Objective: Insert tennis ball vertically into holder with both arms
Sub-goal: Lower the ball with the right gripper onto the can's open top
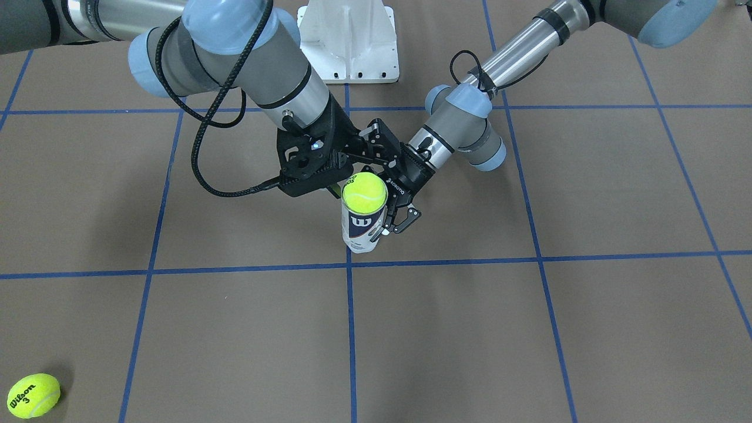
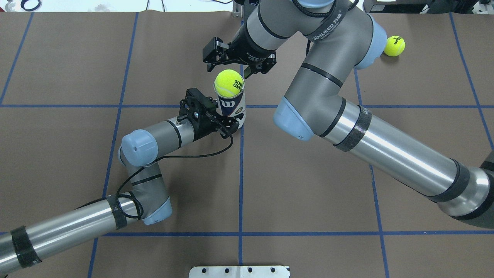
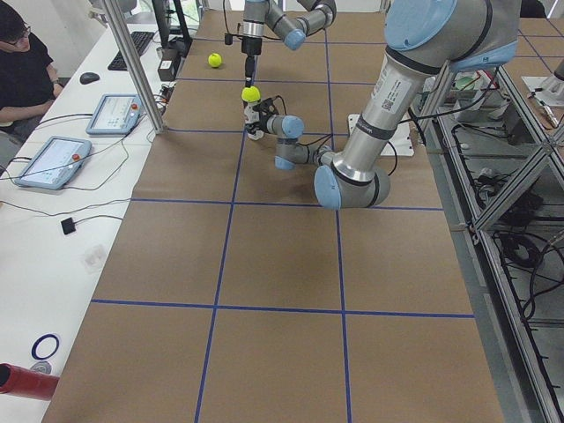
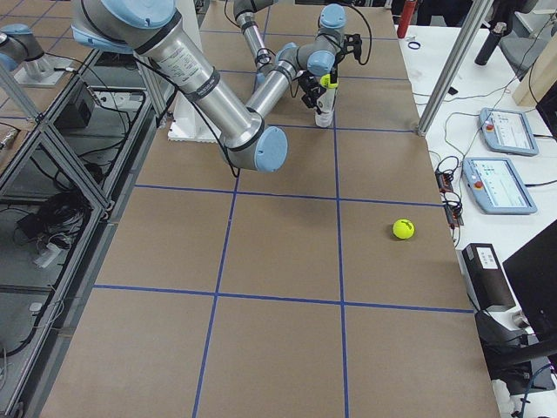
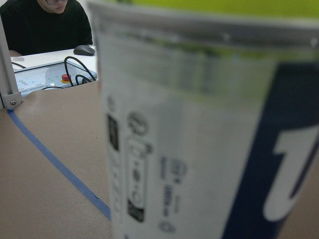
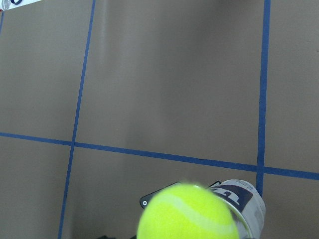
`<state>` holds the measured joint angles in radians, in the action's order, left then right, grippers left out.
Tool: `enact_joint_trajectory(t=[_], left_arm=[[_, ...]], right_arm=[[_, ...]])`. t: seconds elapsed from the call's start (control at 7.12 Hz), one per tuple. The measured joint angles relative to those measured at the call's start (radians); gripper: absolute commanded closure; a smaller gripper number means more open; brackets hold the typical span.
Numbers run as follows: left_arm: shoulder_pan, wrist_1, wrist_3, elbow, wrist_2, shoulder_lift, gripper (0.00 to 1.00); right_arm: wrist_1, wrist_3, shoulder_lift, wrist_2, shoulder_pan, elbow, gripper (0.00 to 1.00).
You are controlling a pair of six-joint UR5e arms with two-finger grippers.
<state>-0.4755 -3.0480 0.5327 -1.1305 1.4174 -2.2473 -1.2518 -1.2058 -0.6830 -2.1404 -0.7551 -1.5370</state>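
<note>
Upright near the centre of the table [image 1: 529,329] stands the holder [image 1: 361,230]. A tennis ball [image 1: 364,194] is lodged in its mouth, with the upper half standing proud. The left end effector [image 2: 228,125] is closed on the holder's lower body. The right end effector [image 2: 240,68] hangs just above the ball, fingers spread, gripping nothing. A second tennis ball [image 1: 33,395] lies well apart, near the table's edge.

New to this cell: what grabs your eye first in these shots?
A yellow-green tennis ball sits in the mouth of the upright holder at mid-table, not yet sunk in. The left gripper clamps the holder low on its side, and the right gripper hangs open just above the ball. A second ball lies alone near the operators' edge, on the robot's right.
</note>
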Motion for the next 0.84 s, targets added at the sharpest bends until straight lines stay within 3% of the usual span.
enact_joint_trajectory(t=[0.14, 0.28, 0.42, 0.84], left_arm=[[0.0, 0.0, 0.0, 0.0, 0.0, 0.0, 0.29], [-0.001, 0.0, -0.001, 0.0, 0.0, 0.0, 0.29], [-0.002, 0.001, -0.001, 0.001, 0.0, 0.0, 0.29], [-0.003, 0.0, -0.002, 0.0, 0.0, 0.0, 0.29]], right_arm=[[0.0, -0.001, -0.002, -0.001, -0.001, -0.002, 0.05], [0.0, -0.001, -0.003, -0.001, -0.003, -0.003, 0.63], [0.0, -0.003, -0.002, -0.001, -0.005, -0.003, 1.0], [0.004, -0.003, 0.004, -0.001, -0.012, -0.003, 1.0]])
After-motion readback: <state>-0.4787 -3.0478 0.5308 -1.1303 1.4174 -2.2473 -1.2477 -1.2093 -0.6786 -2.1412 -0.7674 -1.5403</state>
